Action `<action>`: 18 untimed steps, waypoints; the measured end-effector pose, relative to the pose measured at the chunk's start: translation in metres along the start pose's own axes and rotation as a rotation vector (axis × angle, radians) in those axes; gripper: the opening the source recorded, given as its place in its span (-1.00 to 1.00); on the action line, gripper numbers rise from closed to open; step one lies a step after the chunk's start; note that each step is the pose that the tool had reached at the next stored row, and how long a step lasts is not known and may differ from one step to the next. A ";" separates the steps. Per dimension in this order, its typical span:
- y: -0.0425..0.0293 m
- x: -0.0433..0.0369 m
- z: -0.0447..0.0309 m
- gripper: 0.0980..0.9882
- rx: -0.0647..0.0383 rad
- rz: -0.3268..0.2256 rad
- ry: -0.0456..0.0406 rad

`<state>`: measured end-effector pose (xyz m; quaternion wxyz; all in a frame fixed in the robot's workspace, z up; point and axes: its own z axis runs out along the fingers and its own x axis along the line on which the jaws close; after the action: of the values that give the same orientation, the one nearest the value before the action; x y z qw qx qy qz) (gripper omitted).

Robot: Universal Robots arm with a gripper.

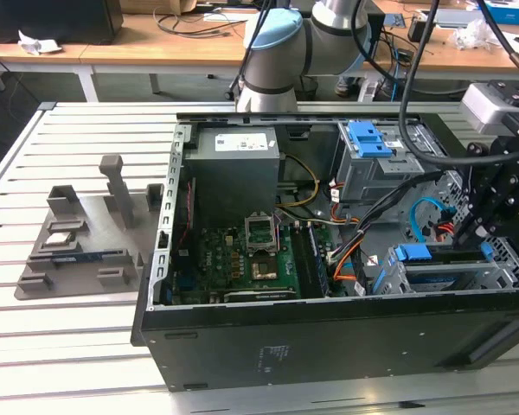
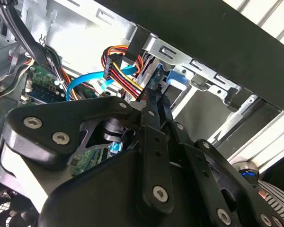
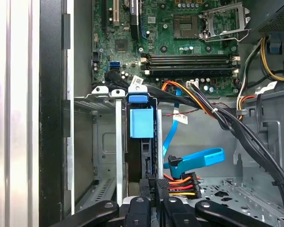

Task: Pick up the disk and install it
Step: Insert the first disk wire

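Blue plastic marks the disk [image 3: 141,122], which sits upright in its slot in the metal drive cage [image 3: 102,142] at the open computer case's [image 1: 329,346] front corner. In the first wrist view the gripper [image 3: 151,205] hangs just above its end; its fingers are nearly closed, most likely gripping something.

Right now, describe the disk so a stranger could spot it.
Inside the open black computer case, find the metal drive cage at the exterior view's right, by the gripper. The disk stands edge-on in a slot there; its bright blue carrier sets it apart from the bare grey metal beside it.
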<state>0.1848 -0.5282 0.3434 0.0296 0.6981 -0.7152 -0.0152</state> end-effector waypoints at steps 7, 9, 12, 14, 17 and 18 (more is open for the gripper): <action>-0.0002 0.0000 0.0031 -0.84 0.000 0.000 0.0002; -0.0004 0.0000 0.0036 -0.84 0.000 0.000 0.0000; -0.0012 0.0000 0.0048 -0.84 0.000 0.000 -0.0003; -0.0013 -0.0001 0.0055 -0.84 0.000 0.000 0.0001; -0.0014 -0.0001 0.0074 -0.84 0.000 0.000 0.0004; -0.0014 -0.0001 0.0075 -0.84 0.000 0.000 0.0005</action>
<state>0.1857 -0.5282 0.3358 0.0298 0.6981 -0.7153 -0.0150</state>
